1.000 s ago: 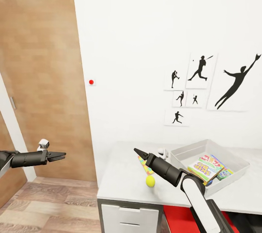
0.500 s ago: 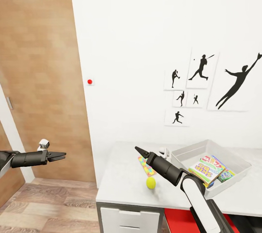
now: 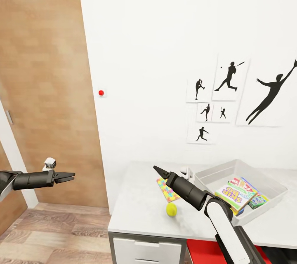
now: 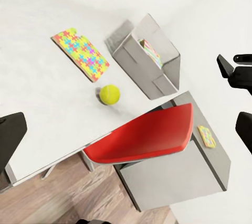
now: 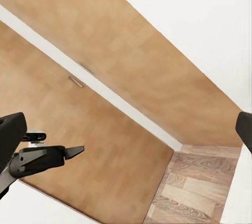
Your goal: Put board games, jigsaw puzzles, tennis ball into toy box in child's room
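Toy box (image 3: pixel 270 188) sits toward the right end of the table (image 3: pixel 136 206) with game boxes (image 3: pixel 236 193) already in it. Tennis ball (image 3: pixel 171 209) and one puzzle (image 3: pixel 167 189) are left out near the table's left end, ball closer to the front edge. Over the last second the whole view has just slid sideways a bit, so the camera's moving, not the toys. Right claw (image 3: pixel 156 169) hovers over the puzzle, looks pinched together and empty; left claw (image 3: pixel 71 176) hangs off the table's left side, also together. I'd guess the puzzle goes next.

Child's bedroom in a home: baseball silhouette prints (image 3: pixel 231 75) on white wall, wooden wardrobe doors (image 3: pixel 45 87), table (image 3: pixel 140 210) carrying toys.
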Tool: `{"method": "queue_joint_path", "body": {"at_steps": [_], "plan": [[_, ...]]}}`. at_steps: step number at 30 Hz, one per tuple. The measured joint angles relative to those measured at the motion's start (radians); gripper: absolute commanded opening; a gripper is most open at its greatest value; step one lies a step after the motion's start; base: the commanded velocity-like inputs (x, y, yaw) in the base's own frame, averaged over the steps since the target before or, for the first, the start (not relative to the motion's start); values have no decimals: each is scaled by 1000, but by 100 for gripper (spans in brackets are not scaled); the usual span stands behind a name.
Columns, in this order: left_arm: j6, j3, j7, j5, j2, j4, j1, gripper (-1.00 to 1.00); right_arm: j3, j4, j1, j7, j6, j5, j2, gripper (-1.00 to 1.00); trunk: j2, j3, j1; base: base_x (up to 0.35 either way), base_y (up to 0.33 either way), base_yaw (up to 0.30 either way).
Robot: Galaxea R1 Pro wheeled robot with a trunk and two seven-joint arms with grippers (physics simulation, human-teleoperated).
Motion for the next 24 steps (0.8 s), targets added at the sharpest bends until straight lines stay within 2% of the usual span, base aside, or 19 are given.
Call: {"method": "queue_joint_path", "body": {"at_steps": [4,7,8,9,10,11,12,13,14,15,18,19,21,24], "plan": [[-1,0,0,0,0,0,0,100,0,-2,0,-96,1,-2,1,100,0,0,0,17,0,0],[-2,0,0,0,0,0,0,100,2,-2,-13,-206,7,8,23,100,0,0,0,5,0,0],[-2,0,0,0,-1,0,0,100,5,-4,-35,-282,11,8,42,100,0,0,0,3,0,0],[-2,1,0,0,-1,0,0,100,6,-5,-54,-325,16,8,53,100,0,0,0,2,0,0],[-1,1,0,0,-1,0,0,100,9,-6,-99,-410,35,6,72,100,0,0,0,2,0,0],[-1,1,0,0,-2,0,0,100,10,-5,-130,-455,50,6,81,100,0,0,0,0,0,0],[-1,1,0,0,-2,0,0,100,13,0,-188,-541,87,3,97,100,0,0,0,0,0,0],[-1,1,0,0,-2,0,0,100,16,4,-222,-587,110,2,106,100,0,0,0,0,0,0],[-1,2,0,0,-2,0,0,100,22,13,-278,-671,151,0,124,100,0,0,0,0,0,0],[-1,2,0,0,-2,0,0,100,24,19,-309,-713,171,-1,135,100,0,0,0,0,0,0],[-1,2,0,0,-2,0,0,100,28,97,-466,-912,240,-3,182,100,0,0,0,0,0,0],[0,3,0,0,-2,0,0,100,28,124,-495,-937,245,-3,186,100,0,0,0,0,0,0],[0,3,0,0,-2,0,0,100,27,261,-597,-1014,257,-3,198,100,0,0,0,0,0,0],[-1,3,0,0,-2,0,0,100,26,451,-689,-1067,262,-5,202,100,0,0,0,0,0,0]]}}
